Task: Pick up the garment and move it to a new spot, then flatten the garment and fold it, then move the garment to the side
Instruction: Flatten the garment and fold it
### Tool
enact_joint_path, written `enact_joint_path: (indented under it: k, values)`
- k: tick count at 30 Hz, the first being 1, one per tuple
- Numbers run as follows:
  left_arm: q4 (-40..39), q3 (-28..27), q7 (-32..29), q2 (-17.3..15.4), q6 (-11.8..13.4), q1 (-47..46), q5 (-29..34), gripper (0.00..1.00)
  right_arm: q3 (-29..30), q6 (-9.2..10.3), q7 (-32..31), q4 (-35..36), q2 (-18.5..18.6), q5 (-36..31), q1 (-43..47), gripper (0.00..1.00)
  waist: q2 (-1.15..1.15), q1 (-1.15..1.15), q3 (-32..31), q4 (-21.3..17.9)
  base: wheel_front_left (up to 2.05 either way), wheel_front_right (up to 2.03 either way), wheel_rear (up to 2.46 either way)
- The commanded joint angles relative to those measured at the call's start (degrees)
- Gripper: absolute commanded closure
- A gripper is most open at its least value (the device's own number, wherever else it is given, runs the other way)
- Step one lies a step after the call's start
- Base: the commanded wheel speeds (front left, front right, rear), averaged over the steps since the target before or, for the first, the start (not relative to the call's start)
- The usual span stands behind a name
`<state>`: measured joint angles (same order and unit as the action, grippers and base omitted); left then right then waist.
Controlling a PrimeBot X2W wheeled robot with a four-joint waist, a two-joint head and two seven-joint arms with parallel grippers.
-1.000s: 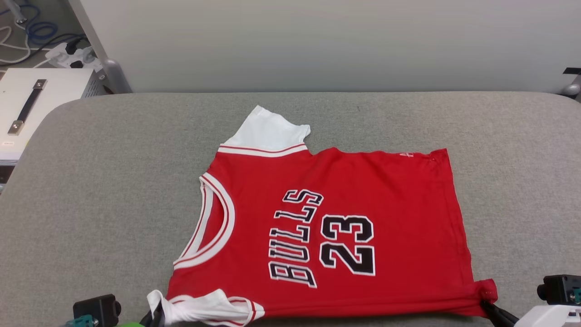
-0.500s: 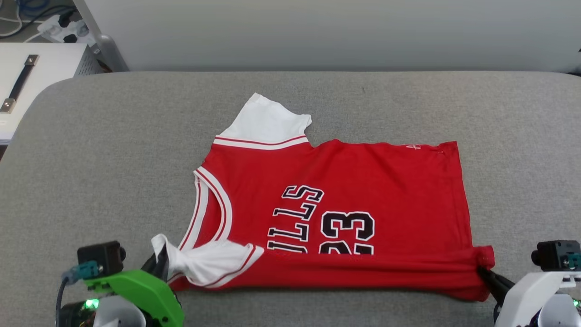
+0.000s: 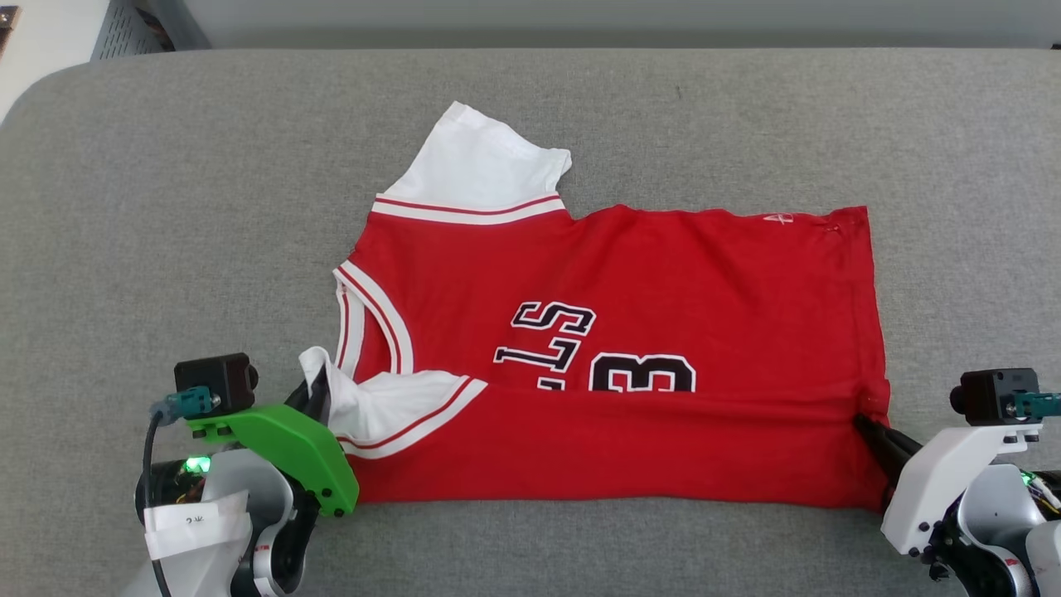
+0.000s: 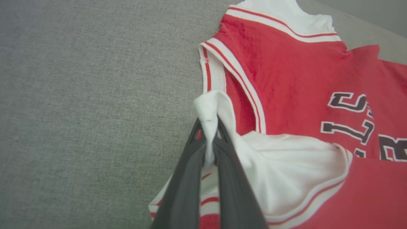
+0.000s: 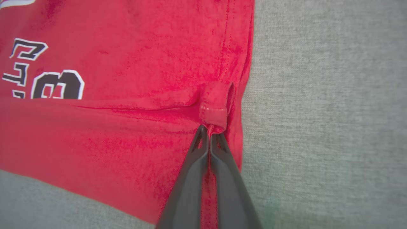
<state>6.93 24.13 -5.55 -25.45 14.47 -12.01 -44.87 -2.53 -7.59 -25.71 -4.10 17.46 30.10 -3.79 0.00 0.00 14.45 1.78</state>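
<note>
The red garment (image 3: 630, 274) lies across the grey padded table (image 3: 166, 207), neck hole to the left, hem to the right. Its near long edge is folded over the body and covers the lower half of the black letters and numerals. My left gripper (image 3: 313, 396) is shut on the near white sleeve end (image 4: 210, 108), which it holds over the collar area. My right gripper (image 3: 862, 419) is shut on the near hem corner (image 5: 216, 105), pinched into a small bunch. The far white sleeve (image 3: 481, 170) lies flat.
The grey padded surface runs wide to the left (image 4: 79, 111) and right (image 5: 318, 111) of the garment. A white cabinet corner (image 3: 50, 25) shows beyond the table's far left edge.
Both grippers have carried the near edge of the garment away from me over its body, hiding more of the print. The head camera has tilted down, so the whole picture shifted.
</note>
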Motion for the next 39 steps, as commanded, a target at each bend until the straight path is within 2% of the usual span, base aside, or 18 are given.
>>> enact_joint_path:
  k: [1, 7, 8, 9, 10, 11, 12, 20, 28, 34, 39]
  values:
    - [1.1, 0.1, 0.5, 0.3, -0.6, -1.2, -0.1, 1.00, -0.6, 0.10, 0.6, -0.9, 0.4, 0.0, -1.1, 1.00, 0.00, 0.00, 1.3, -0.2, 0.00, 0.00, 0.00]
    - [6.2, 1.0, 1.1, 2.0, -2.5, -2.7, -0.8, 1.00, -3.4, 0.10, 2.1, -4.8, 1.0, 0.3, -2.9, 1.00, 0.00, 0.00, 2.1, -0.4, 0.00, 0.00, 0.00]
    - [6.8, 1.1, 1.0, 2.3, -2.7, -2.8, -1.0, 1.00, -3.8, 0.10, 2.6, -5.3, 1.0, 0.3, -3.2, 0.95, 0.00, 0.00, 2.1, -0.4, 0.00, 0.00, 0.00]
    - [7.6, 1.2, 0.7, 2.7, -2.9, -2.8, -1.4, 0.80, -4.3, 0.10, 2.8, -6.0, 1.0, 0.6, -3.4, 0.87, 0.00, 0.00, 2.0, -0.5, 0.00, 0.00, 0.00]
    - [8.2, 1.4, 0.5, 2.9, -3.0, -2.9, -1.6, 0.57, -4.9, 0.10, 3.0, -6.6, 1.1, 0.5, -3.5, 0.75, 0.00, 0.00, 1.8, -0.5, 0.00, 0.00, 0.00]
    - [8.6, 1.3, 0.6, 3.1, -3.0, -2.9, -1.7, 0.16, -5.1, 0.10, 3.5, -6.9, 1.0, 0.7, -3.6, 0.54, 0.00, 0.00, 1.6, -0.5, 0.00, 0.00, 0.00]
    - [9.0, 1.2, 0.7, 3.3, -2.9, -2.9, -2.0, 0.00, -5.3, 0.10, 3.8, -7.5, 0.9, 0.9, -3.6, 0.00, 0.00, 0.00, 1.3, -0.5, 0.00, 0.00, 0.00]
    - [8.8, -0.8, 3.3, 3.0, -1.1, -1.8, -2.2, 0.00, -4.0, 0.10, 11.1, -6.9, 0.0, -0.4, -2.5, 0.00, 0.00, 0.00, -2.0, -0.2, 0.00, 0.00, 0.00]
    - [4.6, -3.0, 4.0, 0.5, 1.5, 0.4, -2.2, 0.00, 2.8, 0.10, 22.0, -1.8, -5.2, -8.1, 0.1, 0.00, 0.00, 0.00, -6.0, -0.4, 0.00, 0.00, 0.00]
    - [-1.9, -3.9, -1.1, -3.2, 2.4, 3.0, -4.1, 0.00, 6.3, 0.10, 24.3, 4.0, -9.6, -13.5, 2.8, 0.00, 0.00, 0.00, -7.7, -1.1, 0.00, 0.00, 0.00]
    - [-8.7, -3.5, -11.8, -7.8, 2.9, 5.1, -8.1, 0.00, 6.9, 0.10, 23.3, 8.3, -11.6, -15.1, 4.8, 0.00, 0.00, 0.00, -7.8, -1.7, 0.00, 0.00, 0.00]
